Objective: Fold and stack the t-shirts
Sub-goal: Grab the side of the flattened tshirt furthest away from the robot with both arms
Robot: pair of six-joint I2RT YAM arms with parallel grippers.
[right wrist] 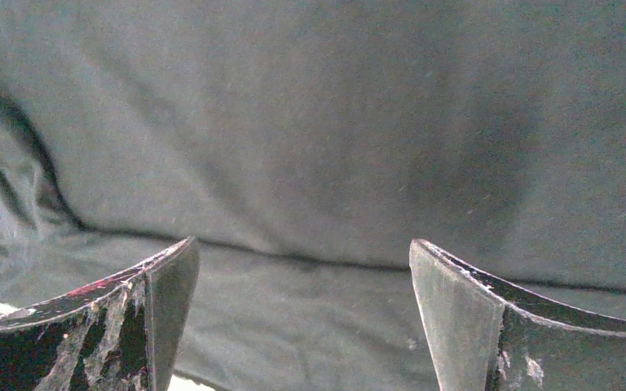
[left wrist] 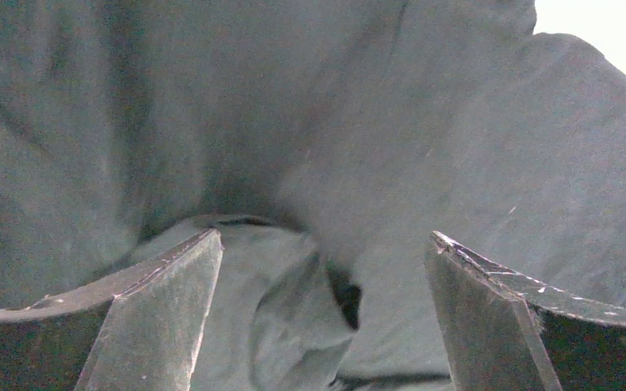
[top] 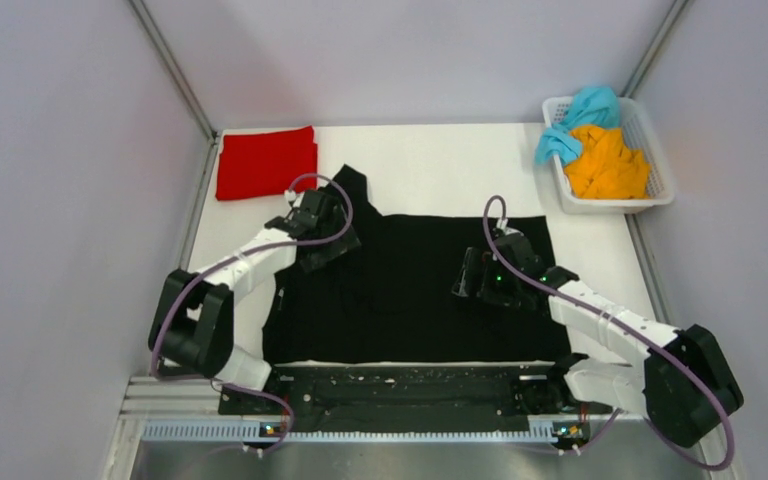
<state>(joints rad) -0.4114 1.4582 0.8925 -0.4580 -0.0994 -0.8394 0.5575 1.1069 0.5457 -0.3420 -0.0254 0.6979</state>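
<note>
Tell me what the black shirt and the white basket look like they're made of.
Black shirt: soft, matte woven or knit cloth, possibly cotton; it lies limp, with folds and wrinkles. White basket: apparently rigid plastic with a smooth finish; its open mesh walls stand up by themselves.

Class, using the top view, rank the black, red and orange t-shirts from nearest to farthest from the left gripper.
1. black t-shirt: spread mid-table, directly under the left gripper.
2. red t-shirt: folded at the far left corner.
3. orange t-shirt: in the basket at the far right.
</note>
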